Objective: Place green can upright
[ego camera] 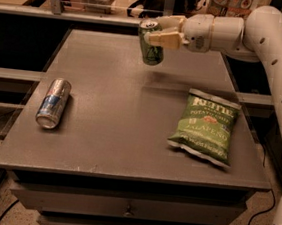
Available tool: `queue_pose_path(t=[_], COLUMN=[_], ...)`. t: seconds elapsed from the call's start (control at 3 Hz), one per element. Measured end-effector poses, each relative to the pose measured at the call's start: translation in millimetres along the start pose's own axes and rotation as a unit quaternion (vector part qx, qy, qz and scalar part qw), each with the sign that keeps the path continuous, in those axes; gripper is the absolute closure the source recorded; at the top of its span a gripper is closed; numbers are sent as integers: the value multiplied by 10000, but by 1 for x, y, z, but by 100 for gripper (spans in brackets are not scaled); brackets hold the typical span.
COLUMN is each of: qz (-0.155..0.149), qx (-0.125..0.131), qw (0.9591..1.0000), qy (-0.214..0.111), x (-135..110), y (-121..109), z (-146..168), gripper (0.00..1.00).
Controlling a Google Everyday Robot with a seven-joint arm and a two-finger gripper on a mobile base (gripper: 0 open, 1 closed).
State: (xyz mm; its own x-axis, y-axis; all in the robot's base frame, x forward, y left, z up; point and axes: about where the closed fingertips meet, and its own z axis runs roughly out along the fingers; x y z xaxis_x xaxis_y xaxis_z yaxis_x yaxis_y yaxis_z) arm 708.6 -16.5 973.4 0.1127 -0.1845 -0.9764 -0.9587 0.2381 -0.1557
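Small green metal drink can (pixel 151 45) held above the grey tabletop (pixel 121 107), near its far edge.
The beige two-finger gripper (pixel 157 31) clamps its upper half, slightly tilted; a slim silver-and-blue can (pixel 53 103) lies by the left edge, a flat green chip bag (pixel 205 126) by the right.

The green can (pixel 151 50) is a small metal drink can, dark green with pale mottled markings and a silver top and rim. It is clamped between the two pale fingers of the gripper (pixel 158 31), which reaches in from the right and grips the can's upper part. The can hangs clear of the bench (pixel 102 145), above its far portion, close to the far edge and roughly midway between the two far corners. It stands nearly upright with the silver top uppermost, tilted a little so that the top leans left.
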Motion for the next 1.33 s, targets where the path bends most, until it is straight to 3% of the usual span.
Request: queue_pose_path(t=[0.67,1.33], qz=[309,539], qx=[211,299], qw=[9979,9962], qy=[-533,-622], x=[29,47], y=[6,12], z=[0,0], gripper=[100,59])
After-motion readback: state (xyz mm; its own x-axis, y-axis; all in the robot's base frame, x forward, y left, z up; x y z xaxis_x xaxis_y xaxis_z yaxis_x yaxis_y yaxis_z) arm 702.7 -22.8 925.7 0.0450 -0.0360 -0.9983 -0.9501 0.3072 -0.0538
